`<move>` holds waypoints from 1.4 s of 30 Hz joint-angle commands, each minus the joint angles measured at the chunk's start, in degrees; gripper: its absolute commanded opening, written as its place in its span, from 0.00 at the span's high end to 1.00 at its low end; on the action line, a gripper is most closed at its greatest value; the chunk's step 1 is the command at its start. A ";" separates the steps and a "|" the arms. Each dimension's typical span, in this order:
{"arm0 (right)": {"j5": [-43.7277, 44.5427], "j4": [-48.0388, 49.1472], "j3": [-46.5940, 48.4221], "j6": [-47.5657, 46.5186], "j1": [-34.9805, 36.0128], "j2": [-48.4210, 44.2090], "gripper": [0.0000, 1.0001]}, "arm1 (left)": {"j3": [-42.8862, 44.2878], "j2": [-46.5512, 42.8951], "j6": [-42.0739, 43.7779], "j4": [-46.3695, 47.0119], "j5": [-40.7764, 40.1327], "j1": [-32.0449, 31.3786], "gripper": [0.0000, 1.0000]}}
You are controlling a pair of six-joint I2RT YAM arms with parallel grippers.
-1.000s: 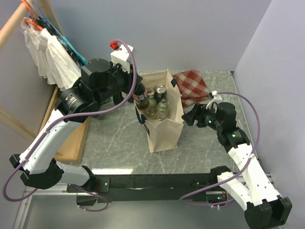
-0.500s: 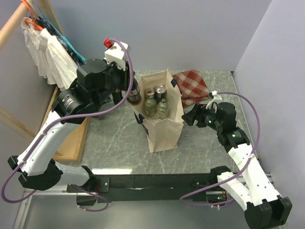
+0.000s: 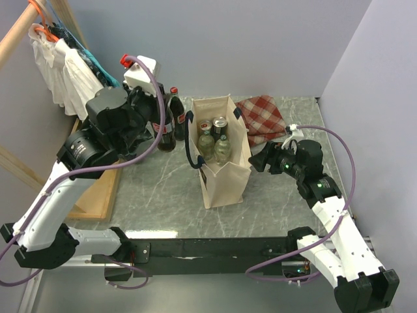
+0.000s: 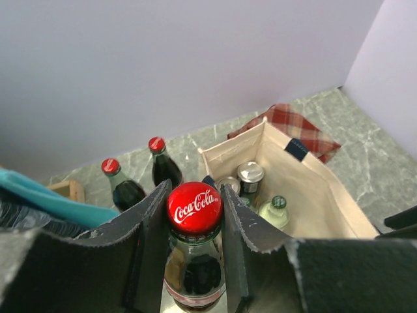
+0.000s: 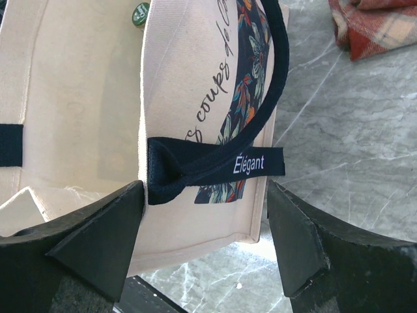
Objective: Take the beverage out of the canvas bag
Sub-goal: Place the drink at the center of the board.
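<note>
Lilac walls (image 3: 260,45), grey marbled table (image 3: 163,189). Clothes on a rail (image 3: 65,72) and a wooden tray (image 3: 98,189) sit behind and outboard of the left arm.

The canvas bag (image 3: 225,182) stands upright mid-table, mouth open, between the two grippers.

Change: the left gripper (image 4: 194,215) was over the bag mouth a second ago with the Coca-Cola bottle (image 4: 195,274) just risen above the rim. It has now swung clear, so the bag is off to its right and slightly ahead. The fingers are closed on the bottle's neck under the red cap, and the bottle hangs upright. So this bottle is out of the bag, and setting it down looks like the next step.

Two more cola bottles (image 4: 117,186) (image 4: 161,166) stand on the table just ahead of that gripper. Likely drop spot is beside them.

The right gripper (image 5: 205,189) hasn't moved. Its fingers are spread wide on either side of the bag's printed panel and navy handle (image 5: 277,78). Can't tell whether they press the cloth.

Still inside the bag: two cans (image 4: 251,175) and two green-capped bottles (image 4: 277,208). The task isn't finished if all drinks count.

A red checked cloth (image 3: 264,117) lies beyond the right gripper.

The held bottle's base is cut off in the wrist view, but it is held well clear of the table.

Hidden: the bag's contents lower down are out of sight.
</note>
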 commanded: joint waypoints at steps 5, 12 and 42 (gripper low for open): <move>0.36 0.65 0.88 -0.14 0.25 -0.16 0.18 | -5.49 -2.41 2.53 12.74 -3.55 1.79 0.99; 0.62 0.39 0.79 -0.49 0.25 -0.16 0.18 | -9.89 -1.62 -2.74 14.32 5.41 9.86 0.99; 2.82 -0.67 1.14 -1.54 0.25 1.16 0.11 | -19.56 10.16 -12.06 29.26 20.19 23.32 0.99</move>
